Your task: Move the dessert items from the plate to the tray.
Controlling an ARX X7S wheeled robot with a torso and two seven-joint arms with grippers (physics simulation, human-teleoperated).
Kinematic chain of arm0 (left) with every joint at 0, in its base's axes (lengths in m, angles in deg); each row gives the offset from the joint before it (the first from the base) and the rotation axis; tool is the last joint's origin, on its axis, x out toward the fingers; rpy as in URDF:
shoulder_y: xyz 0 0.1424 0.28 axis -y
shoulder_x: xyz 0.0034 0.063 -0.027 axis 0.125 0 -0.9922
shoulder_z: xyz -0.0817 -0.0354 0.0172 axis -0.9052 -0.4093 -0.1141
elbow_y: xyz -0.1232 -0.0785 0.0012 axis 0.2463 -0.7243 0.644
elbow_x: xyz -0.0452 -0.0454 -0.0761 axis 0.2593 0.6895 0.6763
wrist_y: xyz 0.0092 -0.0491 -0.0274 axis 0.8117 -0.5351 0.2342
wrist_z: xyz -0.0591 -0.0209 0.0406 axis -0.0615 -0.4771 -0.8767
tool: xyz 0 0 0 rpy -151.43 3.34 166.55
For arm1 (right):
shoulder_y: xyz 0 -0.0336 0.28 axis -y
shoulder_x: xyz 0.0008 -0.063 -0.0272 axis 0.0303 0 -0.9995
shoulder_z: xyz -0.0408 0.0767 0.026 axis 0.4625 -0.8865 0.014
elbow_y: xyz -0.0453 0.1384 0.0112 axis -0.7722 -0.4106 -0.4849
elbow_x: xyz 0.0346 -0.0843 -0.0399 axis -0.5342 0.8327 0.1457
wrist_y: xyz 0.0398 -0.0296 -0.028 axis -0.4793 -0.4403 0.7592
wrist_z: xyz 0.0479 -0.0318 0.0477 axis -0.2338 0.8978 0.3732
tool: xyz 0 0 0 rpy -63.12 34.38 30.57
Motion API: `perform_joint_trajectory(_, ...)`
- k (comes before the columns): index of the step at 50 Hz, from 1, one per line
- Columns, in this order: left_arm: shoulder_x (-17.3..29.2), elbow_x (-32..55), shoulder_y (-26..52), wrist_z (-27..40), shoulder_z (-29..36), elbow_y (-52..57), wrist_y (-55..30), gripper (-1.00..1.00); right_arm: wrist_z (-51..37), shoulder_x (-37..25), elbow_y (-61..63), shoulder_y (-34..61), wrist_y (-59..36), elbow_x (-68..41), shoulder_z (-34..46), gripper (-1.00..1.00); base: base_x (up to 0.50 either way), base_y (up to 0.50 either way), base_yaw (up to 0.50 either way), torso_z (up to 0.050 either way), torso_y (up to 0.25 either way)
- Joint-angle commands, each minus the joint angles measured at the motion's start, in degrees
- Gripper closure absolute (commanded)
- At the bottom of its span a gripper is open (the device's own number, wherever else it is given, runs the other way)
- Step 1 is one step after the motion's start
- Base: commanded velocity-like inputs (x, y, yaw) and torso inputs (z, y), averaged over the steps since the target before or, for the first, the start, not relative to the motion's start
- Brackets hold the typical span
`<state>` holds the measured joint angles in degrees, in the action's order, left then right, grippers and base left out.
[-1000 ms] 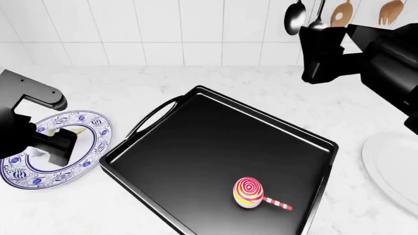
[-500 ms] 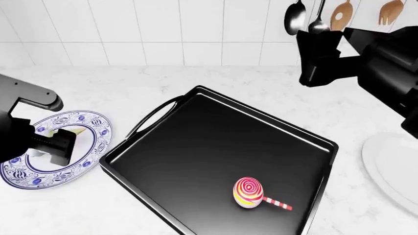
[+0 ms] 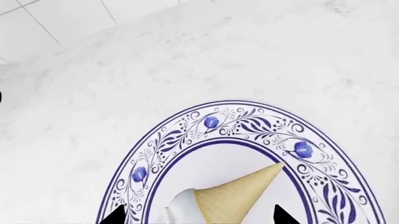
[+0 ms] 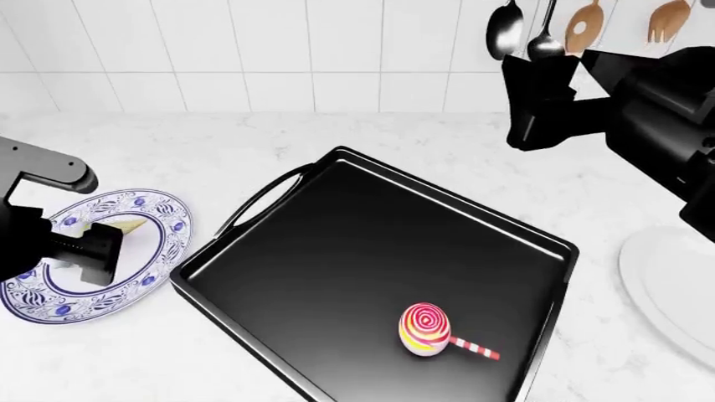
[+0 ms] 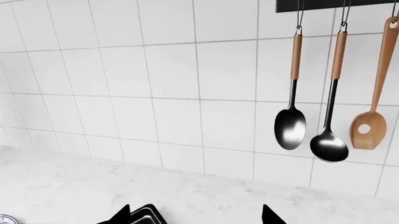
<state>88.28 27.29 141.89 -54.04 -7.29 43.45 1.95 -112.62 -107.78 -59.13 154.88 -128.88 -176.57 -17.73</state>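
The swirl lollipop on its striped stick lies inside the black tray, near the tray's front right. The ice cream cone lies on its side on the blue-patterned plate, its white scoop partly cut off by the frame edge. My left gripper is open just above the plate, with a fingertip on either side of the cone. In the head view that gripper covers most of the cone on the plate. My right gripper is open, held high facing the tiled wall.
A plain white plate sits at the counter's right edge. Two black ladles and a wooden spoon hang on the tiled wall behind. The tray's corner shows low in the right wrist view.
My left arm has sunk a little lower over the patterned plate. The right arm has drifted slightly left. The lollipop and tray have not moved.
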Motion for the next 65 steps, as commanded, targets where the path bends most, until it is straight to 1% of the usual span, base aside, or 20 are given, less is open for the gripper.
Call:
perform_joint_trajectory(1, 0.39, -0.9, -1.31, -0.29, -0.11, 0.0, 2.22, -1.0, -0.02, 0.21, -0.21, 0.5, -0.05, 0.06, 0.57, -1.0, 0.0, 0.0, 0.0, 0.0, 0.0)
perform_joint_trajectory(6, -0.31, -1.83, -1.04, -0.94, 0.23, -0.16, 3.08, -1.0, -0.07, 0.26, -0.14, 0.38, 0.04, 0.1, 0.73, -1.0, 0.0, 0.0, 0.0, 0.0, -0.185)
perform_joint_trajectory(11, -0.46, -1.25, -1.47, -0.62, -0.07, -0.26, 3.34, -1.0, 0.1, 0.15, -0.13, 0.13, 0.15, 0.22, 0.76, -1.0, 0.0, 0.0, 0.0, 0.0, 0.0)
perform_joint_trajectory(23, 0.33, -0.84, -2.8, -0.66, -0.05, 0.59, 3.85, -1.0, 0.0, 0.03, -0.03, 0.08, 0.29, -0.07, 0.95, -1.0, 0.0, 0.0, 0.0, 0.0, 0.0)
perform_joint_trajectory(28, 0.74, -1.04, -3.33, -1.51, 0.69, 1.1, 3.56, -1.0, 0.15, 0.11, 0.01, -0.17, 0.45, 0.11, 1.06, -1.0, 0.0, 0.0, 0.0, -0.003, -0.213)
perform_joint_trajectory(37, 0.85, -0.26, -4.01, -0.32, 0.01, 0.26, 3.91, -1.0, 0.08, 0.05, 0.0, -0.18, 0.61, -0.03, 1.18, -1.0, 0.0, 0.0, 0.0, 0.0, 0.0)
perform_joint_trajectory(38, 0.79, -0.18, -4.06, 0.04, -0.11, 0.06, 3.93, 1.0, 0.07, 0.05, -0.04, -0.14, 0.61, -0.04, 1.2, -1.0, 0.0, 0.0, 0.0, 0.0, 0.0)
perform_joint_trajectory(46, 0.75, -0.32, -3.56, 0.64, -0.52, 0.13, 4.23, 1.0, 0.18, -0.06, -0.1, -0.16, 0.74, 0.01, 1.29, -1.0, 0.0, 0.0, 0.0, 0.0, 0.0)
perform_joint_trajectory(50, 0.85, -0.58, -2.35, 1.12, -1.81, 0.4, 5.46, 1.0, 0.3, -0.06, -0.11, -0.26, 0.88, 0.14, 1.3, -1.0, 0.0, 0.0, 0.0, 0.0, 0.0)
perform_joint_trajectory(60, 0.63, 0.29, 2.03, 1.39, -3.15, 1.48, 3.97, 1.0, 0.47, -0.02, -0.31, -0.15, 1.03, 0.2, 1.5, -1.0, 0.0, 0.0, 0.0, -0.017, 0.249)
perform_joint_trajectory(65, -1.8, 1.08, 6.21, 0.66, -2.78, 3.71, 2.12, 1.0, 0.14, 0.08, -0.28, 0.19, 1.05, -0.02, 1.66, -1.0, 0.0, 0.0, 0.0, -0.019, 0.25)
